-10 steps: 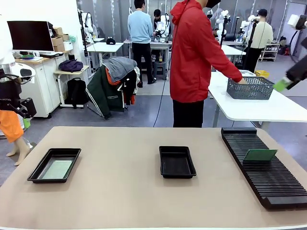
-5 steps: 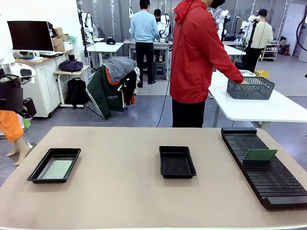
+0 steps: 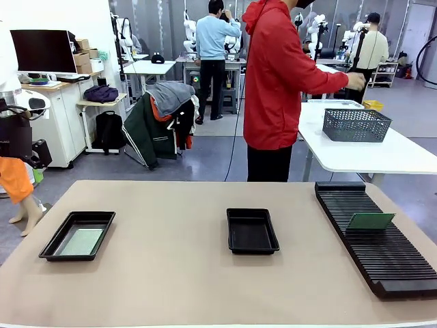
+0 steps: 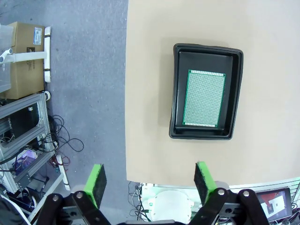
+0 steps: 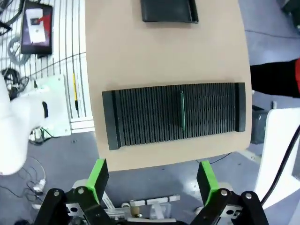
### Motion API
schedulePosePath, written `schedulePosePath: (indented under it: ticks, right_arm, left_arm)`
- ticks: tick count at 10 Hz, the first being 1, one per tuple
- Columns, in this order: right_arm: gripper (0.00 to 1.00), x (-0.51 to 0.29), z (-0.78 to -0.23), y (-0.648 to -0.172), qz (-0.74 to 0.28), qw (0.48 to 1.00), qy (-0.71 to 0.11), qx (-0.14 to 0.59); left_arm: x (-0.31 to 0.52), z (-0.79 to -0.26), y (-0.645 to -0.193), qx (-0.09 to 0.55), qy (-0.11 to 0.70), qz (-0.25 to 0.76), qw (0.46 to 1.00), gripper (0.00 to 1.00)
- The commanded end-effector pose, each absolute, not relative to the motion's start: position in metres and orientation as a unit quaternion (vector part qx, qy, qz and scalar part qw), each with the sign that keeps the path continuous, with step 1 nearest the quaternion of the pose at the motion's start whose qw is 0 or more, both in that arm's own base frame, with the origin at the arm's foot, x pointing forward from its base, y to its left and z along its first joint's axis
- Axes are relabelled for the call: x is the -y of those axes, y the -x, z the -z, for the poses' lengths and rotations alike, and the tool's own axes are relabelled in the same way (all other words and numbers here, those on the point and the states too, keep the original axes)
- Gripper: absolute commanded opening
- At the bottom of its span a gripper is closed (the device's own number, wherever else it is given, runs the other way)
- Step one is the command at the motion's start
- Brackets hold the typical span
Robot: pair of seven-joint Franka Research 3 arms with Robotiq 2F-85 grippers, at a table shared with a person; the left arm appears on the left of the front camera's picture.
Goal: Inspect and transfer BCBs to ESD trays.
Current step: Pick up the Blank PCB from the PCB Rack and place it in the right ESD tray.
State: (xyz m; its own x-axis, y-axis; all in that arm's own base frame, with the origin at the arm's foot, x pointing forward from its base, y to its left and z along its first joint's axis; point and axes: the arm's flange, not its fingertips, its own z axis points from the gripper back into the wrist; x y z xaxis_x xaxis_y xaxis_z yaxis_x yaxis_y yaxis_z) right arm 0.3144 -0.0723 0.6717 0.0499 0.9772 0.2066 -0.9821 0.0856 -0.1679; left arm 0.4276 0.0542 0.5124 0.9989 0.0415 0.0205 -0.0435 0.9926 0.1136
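From the front: one BCB (image 3: 80,241) flat in the left ESD tray (image 3: 68,258), middle ESD tray (image 3: 252,232) bare, second BCB (image 3: 369,221) standing tilted in the slotted rack (image 3: 389,266) on the robot's right. Down the left wrist: left gripper (image 4: 149,168) spread wide, holding nothing, left ESD tray ahead, its BCB's long axis pointing away from the fingers (image 4: 97,180). Down the right wrist: right gripper (image 5: 152,171), likely the nearer to that rack, equally wide and empty, second BCB edge-on ahead, a thin line with faces toward the two fingers (image 5: 99,173)
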Motion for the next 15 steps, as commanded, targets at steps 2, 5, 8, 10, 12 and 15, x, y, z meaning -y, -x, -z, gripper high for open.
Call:
schedulePosePath:
  ticks: [2, 5, 8, 10, 12, 15]
  right_arm:
    - [1.0, 0.082, -0.67, -0.315, -0.714, 0.69, -0.007, 0.12]
    - [1.0, 0.076, -0.669, -0.315, -0.706, 0.696, -0.006, 0.132]
    - [1.0, 0.076, -0.669, -0.315, -0.706, 0.696, -0.006, 0.132]
    - [1.0, 0.076, -0.669, -0.315, -0.706, 0.696, -0.006, 0.132]
    - [1.0, 0.076, -0.67, -0.316, -0.705, 0.697, -0.005, 0.131]
    - [1.0, 0.069, -0.638, -0.33, -0.724, 0.675, 0.032, 0.138]
  left_arm:
    - [-0.054, -0.512, -0.426, 0.008, -0.06, -0.021, 0.998, 1.0]
    - [-0.054, -0.512, -0.426, 0.008, -0.06, -0.021, 0.998, 1.0]
    - [-0.054, -0.512, -0.426, 0.008, -0.06, -0.021, 0.998, 1.0]
    - [-0.054, -0.512, -0.426, 0.008, -0.06, -0.021, 0.998, 1.0]
    - [-0.054, -0.512, -0.426, 0.008, -0.06, -0.021, 0.998, 1.0]
    - [-0.054, -0.512, -0.426, 0.008, -0.06, -0.021, 0.998, 1.0]
